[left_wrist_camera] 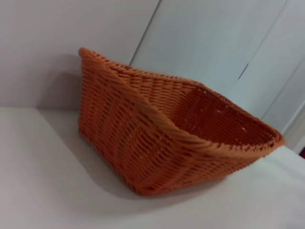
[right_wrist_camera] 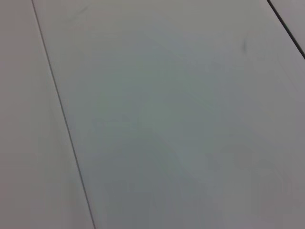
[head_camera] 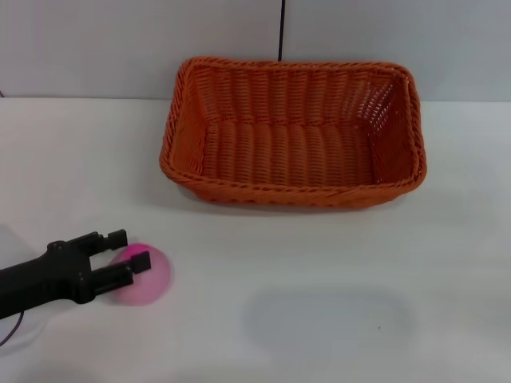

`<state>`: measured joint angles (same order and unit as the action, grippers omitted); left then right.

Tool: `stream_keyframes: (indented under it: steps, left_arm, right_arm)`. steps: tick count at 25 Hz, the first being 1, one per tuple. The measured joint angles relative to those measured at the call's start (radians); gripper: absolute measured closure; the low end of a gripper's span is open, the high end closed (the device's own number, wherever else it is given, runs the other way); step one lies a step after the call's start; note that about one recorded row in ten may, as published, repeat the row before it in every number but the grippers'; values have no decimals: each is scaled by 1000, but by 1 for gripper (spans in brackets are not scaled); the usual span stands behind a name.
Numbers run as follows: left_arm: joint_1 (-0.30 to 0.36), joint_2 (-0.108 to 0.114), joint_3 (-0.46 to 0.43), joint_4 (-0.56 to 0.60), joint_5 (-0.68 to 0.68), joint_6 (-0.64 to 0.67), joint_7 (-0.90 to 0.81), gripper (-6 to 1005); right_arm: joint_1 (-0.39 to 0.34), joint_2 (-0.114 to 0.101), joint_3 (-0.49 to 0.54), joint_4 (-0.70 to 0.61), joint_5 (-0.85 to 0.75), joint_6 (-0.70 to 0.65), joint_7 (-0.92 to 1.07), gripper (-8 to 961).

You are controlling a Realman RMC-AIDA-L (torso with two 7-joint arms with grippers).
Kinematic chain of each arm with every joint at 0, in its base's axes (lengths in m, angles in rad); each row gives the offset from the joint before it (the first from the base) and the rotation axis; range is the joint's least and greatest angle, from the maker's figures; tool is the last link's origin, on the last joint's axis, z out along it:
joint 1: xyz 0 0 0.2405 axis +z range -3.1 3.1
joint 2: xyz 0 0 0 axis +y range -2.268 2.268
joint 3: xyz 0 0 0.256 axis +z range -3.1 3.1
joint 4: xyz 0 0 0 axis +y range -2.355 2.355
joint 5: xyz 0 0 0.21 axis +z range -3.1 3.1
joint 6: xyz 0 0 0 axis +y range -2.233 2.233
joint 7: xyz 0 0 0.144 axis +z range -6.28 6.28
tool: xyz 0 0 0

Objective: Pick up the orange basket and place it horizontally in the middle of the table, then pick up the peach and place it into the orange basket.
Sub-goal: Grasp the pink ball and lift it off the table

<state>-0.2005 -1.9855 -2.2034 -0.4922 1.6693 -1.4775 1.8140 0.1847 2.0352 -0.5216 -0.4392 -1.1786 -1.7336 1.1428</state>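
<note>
The orange basket (head_camera: 292, 132) sits on the white worktop (head_camera: 335, 271) toward its far side, long side running left to right, open side up. It is rectangular and woven in a wicker style: a thick braided rim, sloping sides with small open gaps in the weave, and a ribbed bottom of parallel ridges. Nothing lies inside it. From the left wrist view the same basket (left_wrist_camera: 162, 138) shows one corner and its outer wall, the ribs running up to the twisted rim.

The peach (head_camera: 146, 275) rests on the worktop near the front left, well apart from the basket. It is a small, smooth, round ball, pale pink with a brighter magenta patch near the top.

The left claw (head_camera: 128, 250) reaches in from the left edge on a matte black arm. Its two short black fingers are spread apart, one just beyond the peach's far edge and the other over the peach's top (they seem to straddle it, though whether either finger touches the fruit is hard to tell from this angle). It has hold of nothing that can be made out.

The right claw appears in no view; its wrist camera shows only flat grey-white panels (right_wrist_camera: 167, 119) divided by thin dark seams.
</note>
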Motion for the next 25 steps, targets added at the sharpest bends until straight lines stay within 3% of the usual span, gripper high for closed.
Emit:
stream_keyframes:
  steps: [14, 19, 23, 25]
  left_arm:
    - [-1, -20, -50, -7, 55, -2, 7, 443]
    - [0, -21, -58, -6, 58, -9, 15, 643]
    - [-2, -26, -67, -10, 53, -23, 15, 728]
    - [-10, -35, -147, -10, 48, -73, 19, 772]
  right_arm:
    - [12, -6, 0, 40, -3, 6, -3, 323]
    - [13, -8, 4, 49, -3, 8, -7, 323]
    - [13, -8, 5, 49, -3, 9, -8, 323]
    - [13, -8, 3, 49, -3, 10, -8, 323]
